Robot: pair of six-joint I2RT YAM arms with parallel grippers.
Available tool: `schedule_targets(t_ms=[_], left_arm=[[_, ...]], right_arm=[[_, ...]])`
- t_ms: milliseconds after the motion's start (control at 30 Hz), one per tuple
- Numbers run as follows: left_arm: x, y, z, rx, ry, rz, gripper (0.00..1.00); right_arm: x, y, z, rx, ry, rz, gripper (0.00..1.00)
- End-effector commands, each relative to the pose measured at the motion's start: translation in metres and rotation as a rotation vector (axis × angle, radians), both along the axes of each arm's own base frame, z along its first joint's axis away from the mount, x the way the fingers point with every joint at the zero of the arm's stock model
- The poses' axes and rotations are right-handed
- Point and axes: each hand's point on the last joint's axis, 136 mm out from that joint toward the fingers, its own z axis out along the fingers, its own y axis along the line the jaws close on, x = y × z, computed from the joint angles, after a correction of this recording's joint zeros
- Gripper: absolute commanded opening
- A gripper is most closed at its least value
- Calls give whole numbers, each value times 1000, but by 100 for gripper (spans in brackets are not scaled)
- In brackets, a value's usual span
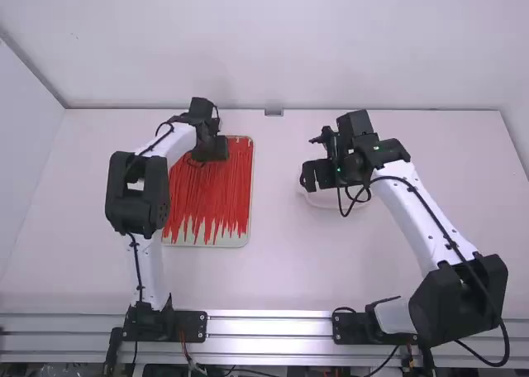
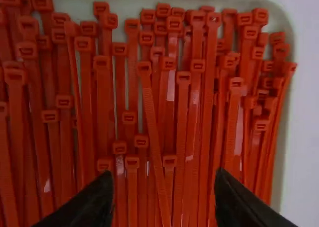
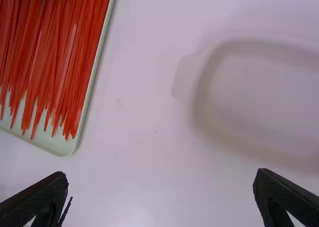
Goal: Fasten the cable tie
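A dense layer of thin red plastic cable ties point(image 1: 211, 197) is seen lying lengthwise in a flat, pale green, round-cornered tray point(image 1: 207, 241) on the white table point(image 1: 331, 253), their square heads gathered at the far end and their pointed tails at the near end. The left gripper point(image 2: 162, 179) is poised just above the head end of the heap, its jaws spread moderately wide with nothing gripped between them; no contact with the ties can be made out. The right gripper point(image 3: 162, 184) is placed well apart from the tray, over bare table beside a shallow white dish point(image 3: 259, 97), with its jaws opened wide and empty. The ties are judged to be very light, springy along their length and smooth, so a single strip is likely to slide or to drag its overlapping neighbours. A hold is best taken across the narrow strap just behind a head, where one tie lies uppermost, so that the tail is left free to be threaded.
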Motion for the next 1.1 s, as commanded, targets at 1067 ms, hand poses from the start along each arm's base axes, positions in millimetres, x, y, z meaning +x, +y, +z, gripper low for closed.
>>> schedule_targets(t_ms=[1067], left_arm=[[3, 12, -15, 46, -21, 49, 26]], right_arm=[[10, 1, 12, 9, -51, 18, 100]])
